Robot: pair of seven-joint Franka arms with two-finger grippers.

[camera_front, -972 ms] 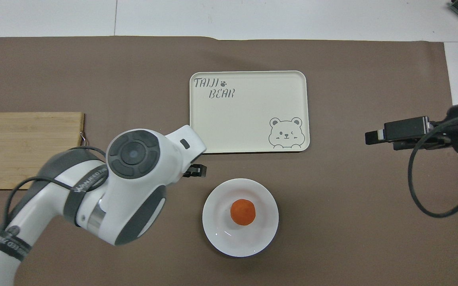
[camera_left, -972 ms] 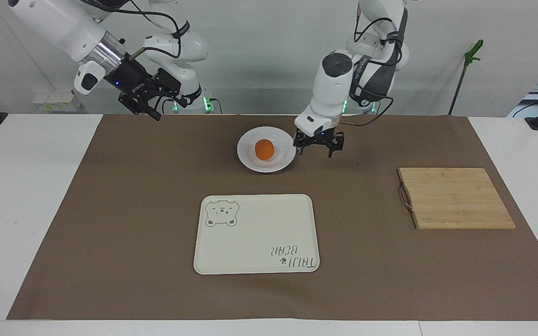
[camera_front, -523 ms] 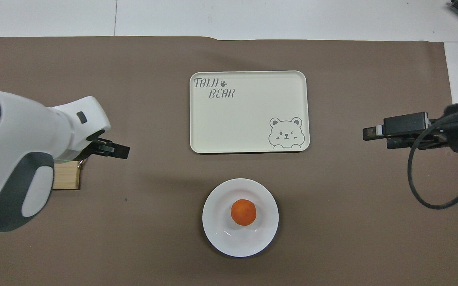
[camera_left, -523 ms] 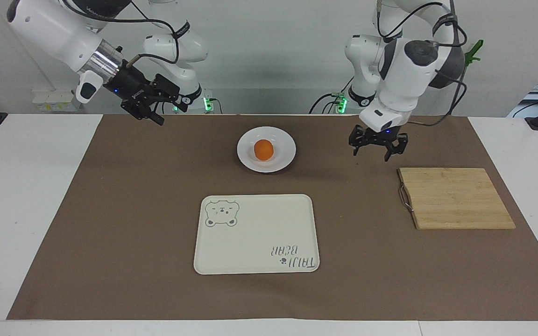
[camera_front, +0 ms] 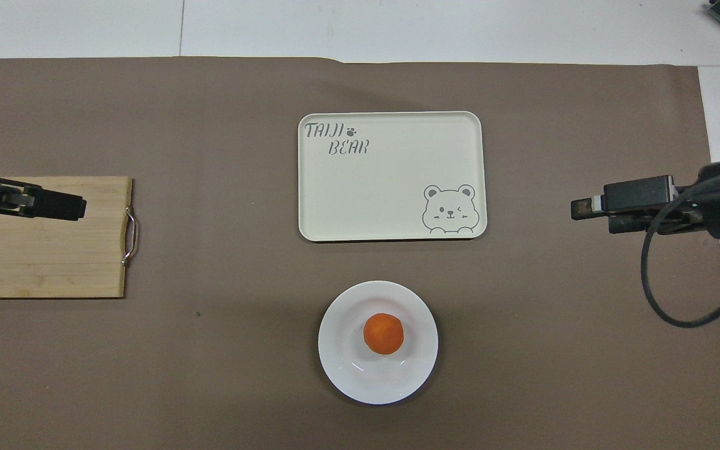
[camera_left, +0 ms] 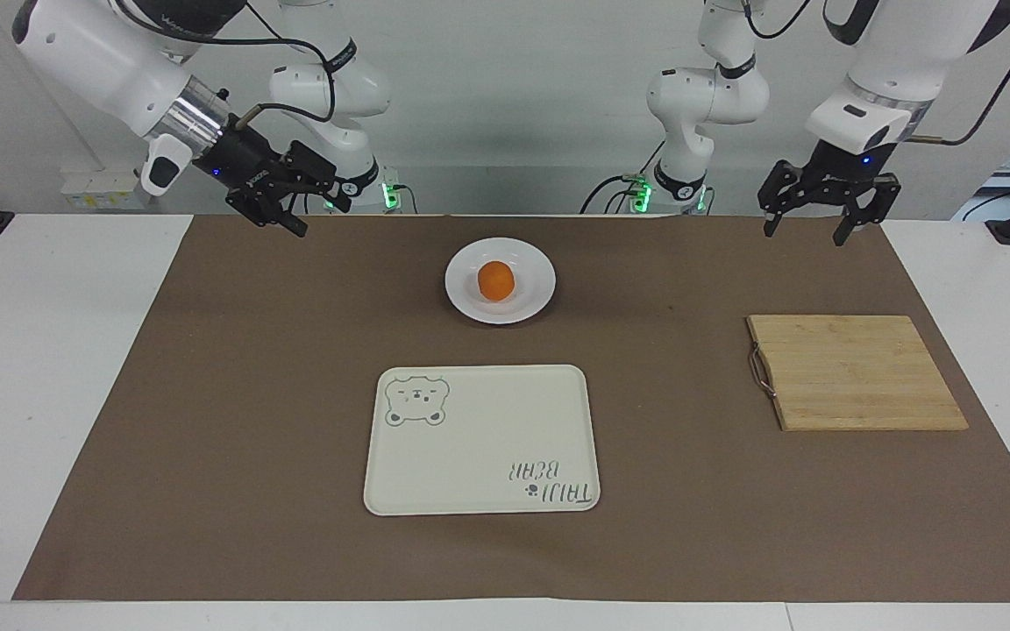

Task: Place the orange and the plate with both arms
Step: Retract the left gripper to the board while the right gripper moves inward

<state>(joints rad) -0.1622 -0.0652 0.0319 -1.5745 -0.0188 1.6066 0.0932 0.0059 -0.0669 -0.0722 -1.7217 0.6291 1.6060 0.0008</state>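
Facing view, read across. Right hand (camera_left: 281, 200) hangs in the air over the brown mat's (camera_left: 207, 394) edge at the right arm's end of the table (camera_left: 32, 350). It is tilted, fingers apart and holding nothing. In the overhead view this hand (camera_front: 585, 209) shows side-on, one finger covering the other, so the gap cannot be read there; its wrist and cable run off the frame edge.

Mid-table: the plate (camera_left: 536, 294) sits flat on the mat, on the robots' side of the table. The orange (camera_left: 497, 281) rests in the plate, about centred, touching nothing else. Overhead view agrees: orange (camera_front: 383, 334) inside the plate's rim (camera_front: 335, 365). Farther from the robots than the plate, apart from it, lies the cream tray (camera_left: 481, 440) with a bear drawing and the lettering "TAIJI BEAR". Nothing is on it.

Toward the left arm's end: wooden cutting board (camera_left: 856, 372) flat on the mat, metal loop handle on the edge facing the tray. In the overhead view the board (camera_front: 41, 262) is cut off by the frame edge.

Left hand (camera_left: 823, 219) is raised over the board's end of the mat, fingers pointing down, spread wide, empty. In the overhead view it overlaps the board, though the facing view shows it well clear of it; most of that arm is out of frame.
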